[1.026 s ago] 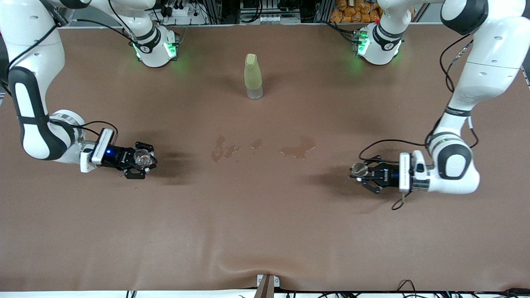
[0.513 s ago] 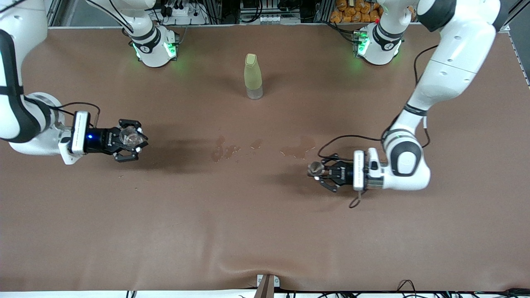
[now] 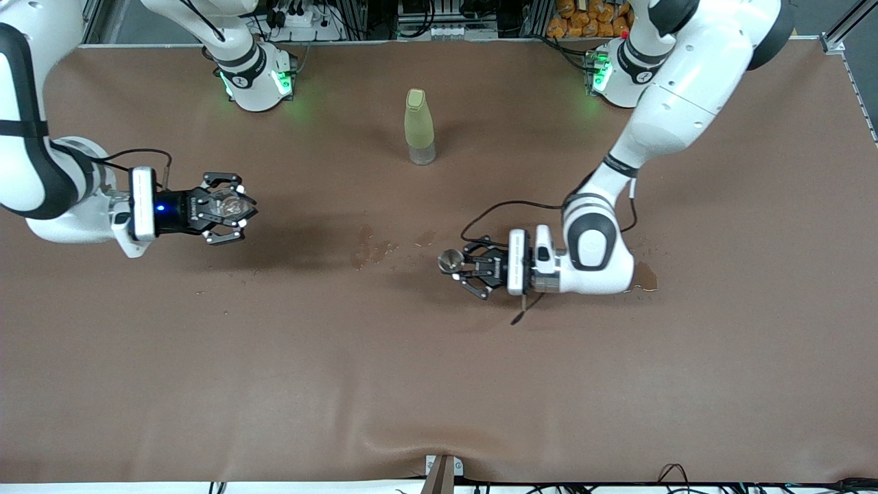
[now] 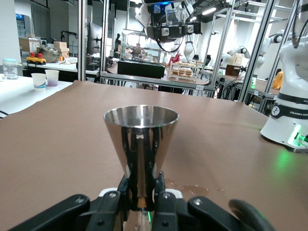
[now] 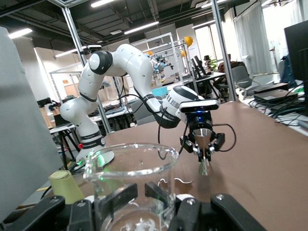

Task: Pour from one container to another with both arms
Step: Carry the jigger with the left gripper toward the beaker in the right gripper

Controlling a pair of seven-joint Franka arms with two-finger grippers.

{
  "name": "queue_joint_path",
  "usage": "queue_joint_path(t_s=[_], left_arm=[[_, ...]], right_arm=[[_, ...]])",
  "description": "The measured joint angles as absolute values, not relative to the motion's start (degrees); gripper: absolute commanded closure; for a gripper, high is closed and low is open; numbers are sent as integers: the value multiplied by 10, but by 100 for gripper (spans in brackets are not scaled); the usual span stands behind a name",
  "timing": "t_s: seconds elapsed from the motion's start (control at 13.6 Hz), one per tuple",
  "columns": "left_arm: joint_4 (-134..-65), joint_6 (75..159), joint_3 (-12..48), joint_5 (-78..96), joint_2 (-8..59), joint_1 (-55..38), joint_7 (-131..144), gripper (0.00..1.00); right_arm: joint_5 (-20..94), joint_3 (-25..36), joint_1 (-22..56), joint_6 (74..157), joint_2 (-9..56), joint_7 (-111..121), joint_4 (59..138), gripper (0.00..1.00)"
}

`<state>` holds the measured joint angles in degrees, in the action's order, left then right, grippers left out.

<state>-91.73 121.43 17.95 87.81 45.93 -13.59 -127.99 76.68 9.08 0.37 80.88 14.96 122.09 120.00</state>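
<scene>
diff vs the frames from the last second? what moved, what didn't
The left gripper, shut on the jigger, carried it from the left arm's end of the table toward the middle, over the wet spots. The right gripper, shut on the glass cup, rose and drifted toward the robots' bases. Neither grip changed. The bottle and the spots stayed put.

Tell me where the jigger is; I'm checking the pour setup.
The jigger is upright in the left claw, held up over the table's middle, near the wet stains.
</scene>
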Motion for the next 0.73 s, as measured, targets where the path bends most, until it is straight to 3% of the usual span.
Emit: queue_joint_path(t_s=[0.73], left_arm=[[-883,1311,176,968,489,-266,-1282,100]], right_arm=[[901,89,126,910,126,1220,1301,100]])
